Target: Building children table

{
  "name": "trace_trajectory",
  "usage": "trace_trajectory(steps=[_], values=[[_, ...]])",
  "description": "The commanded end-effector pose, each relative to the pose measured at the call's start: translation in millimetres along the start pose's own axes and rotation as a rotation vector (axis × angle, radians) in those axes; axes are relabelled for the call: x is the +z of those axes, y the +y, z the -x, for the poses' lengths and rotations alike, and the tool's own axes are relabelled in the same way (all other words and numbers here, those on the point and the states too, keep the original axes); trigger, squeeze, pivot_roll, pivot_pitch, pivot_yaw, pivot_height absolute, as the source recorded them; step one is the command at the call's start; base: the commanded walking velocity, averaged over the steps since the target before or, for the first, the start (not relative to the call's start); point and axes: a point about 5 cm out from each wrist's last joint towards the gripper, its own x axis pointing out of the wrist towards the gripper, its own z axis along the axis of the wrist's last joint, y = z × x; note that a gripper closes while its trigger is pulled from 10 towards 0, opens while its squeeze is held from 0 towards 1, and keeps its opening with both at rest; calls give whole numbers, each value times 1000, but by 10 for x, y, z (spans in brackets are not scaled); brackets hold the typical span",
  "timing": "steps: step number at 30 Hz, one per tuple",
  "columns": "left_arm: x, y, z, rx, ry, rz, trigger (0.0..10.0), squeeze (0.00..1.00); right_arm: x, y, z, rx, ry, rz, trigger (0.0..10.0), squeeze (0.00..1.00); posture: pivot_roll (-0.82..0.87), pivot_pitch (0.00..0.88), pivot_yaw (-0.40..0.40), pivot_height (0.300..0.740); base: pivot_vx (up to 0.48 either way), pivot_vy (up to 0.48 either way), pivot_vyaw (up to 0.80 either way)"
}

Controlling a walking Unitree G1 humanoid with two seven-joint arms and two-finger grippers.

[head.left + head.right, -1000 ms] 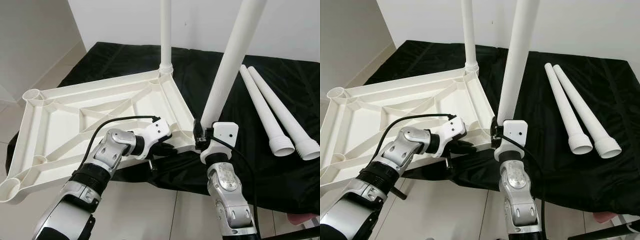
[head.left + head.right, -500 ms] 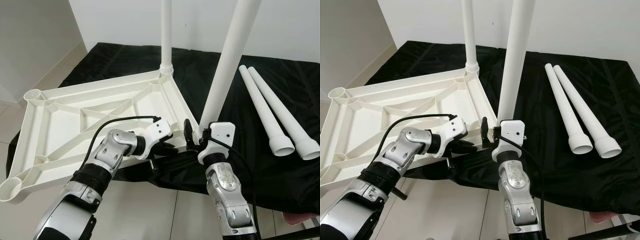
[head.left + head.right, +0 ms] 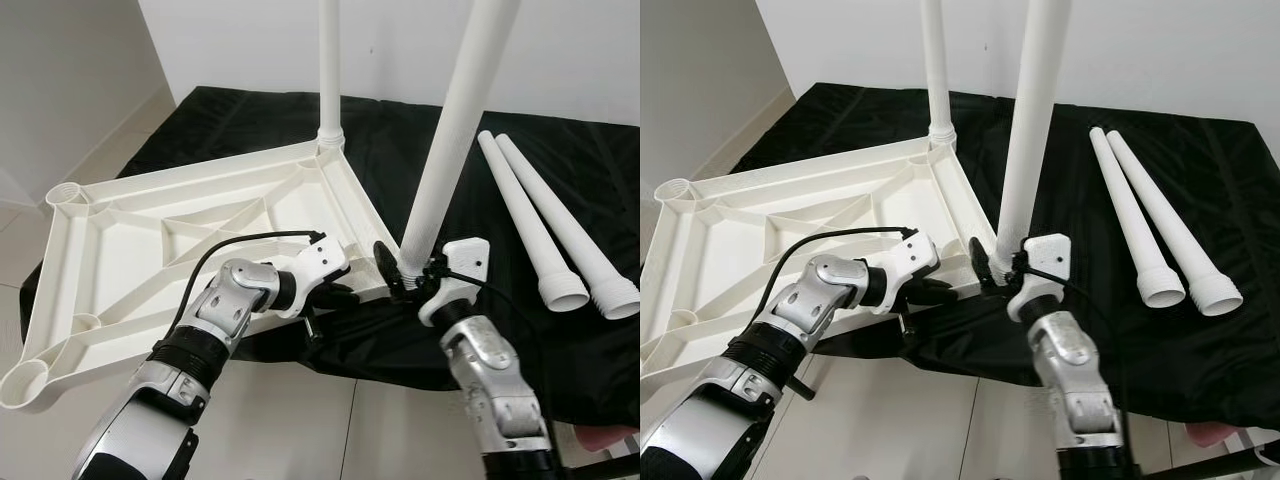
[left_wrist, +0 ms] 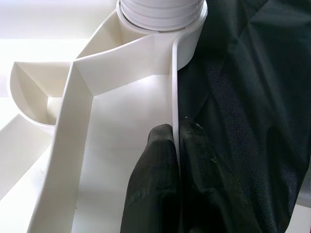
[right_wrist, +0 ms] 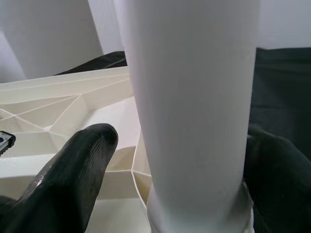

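Observation:
The white tabletop [image 3: 120, 250] lies upside down on a black cloth. One white leg [image 3: 330, 60] stands in its far corner socket. A second leg [image 3: 450, 130] stands in the near right corner socket [image 4: 163, 17]. My right gripper [image 3: 408, 272] is open around this leg's base, and in the right wrist view one finger [image 5: 82, 165] stands apart from the leg [image 5: 194, 97]. My left gripper [image 4: 176, 133] is shut on the tabletop's thin near rim [image 4: 174, 87], just short of that socket. Two loose legs [image 3: 530, 220] [image 3: 572, 225] lie side by side on the right.
The black cloth [image 3: 470, 330] covers a low surface, and its front edge hangs near my arms. Pale floor tiles [image 3: 280, 420] lie in front and to the left. A white wall [image 3: 240, 40] stands behind. Something pink [image 3: 612, 440] shows at the bottom right.
My right gripper has opened off the second leg's base and that forearm has swung out to the right. The leg stays standing in its socket. My left gripper has kept its hold.

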Motion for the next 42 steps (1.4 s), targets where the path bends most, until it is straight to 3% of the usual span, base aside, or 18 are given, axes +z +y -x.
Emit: trace_trajectory(steps=[1, 7, 12, 15, 20, 27, 39, 40, 41, 42], values=[[51, 9, -11, -8, -23, -11, 10000, 0, -35, -13, -13, 41, 23, -12, 10000, 0, -164, 122, 99, 740, 0, 0, 0], [54, 4, -21, -11, -24, -11, 10000, 0, 1, -226, -69, 148, 44, -6, 10000, 0, -159, 124, 100, 740, 0, 0, 0], [50, 2, -20, -11, -23, -11, 10000, 0, 37, -305, -112, 257, 54, -2, 10000, 0, -156, 123, 101, 740, 0, 0, 0], [50, 2, -20, -11, -23, -11, 10000, 0, 37, -305, -112, 257, 54, -2, 10000, 0, -156, 123, 101, 740, 0, 0, 0], [46, 4, -15, -9, -22, -9, 10000, 0, 101, -465, -199, 422, 114, 45, 10000, 0, -150, 122, 102, 740, 0, 0, 0], [50, 11, -12, -9, -21, -11, 10000, 0, 152, -576, -263, 492, 146, 77, 10000, 0, -149, 120, 104, 740, 0, 0, 0], [42, 8, -7, -7, -19, -11, 10000, 0, 186, -590, -326, 585, 163, 123, 10000, 0, -142, 113, 97, 740, 0, 0, 0], [39, 7, -5, -7, -19, -10, 10000, 0, 182, -589, -330, 594, 164, 126, 7294, 0, -141, 112, 97, 740, 0, 0, 0], [37, 6, -4, -7, -18, -10, 10000, 0, 180, -589, -332, 599, 165, 127, 7294, 0, -141, 112, 97, 740, 0, 0, 0], [36, 6, -4, -7, -18, -11, 10000, 0, 179, -595, -335, 605, 167, 128, 8157, 0, -141, 112, 97, 740, 0, 0, 0]])
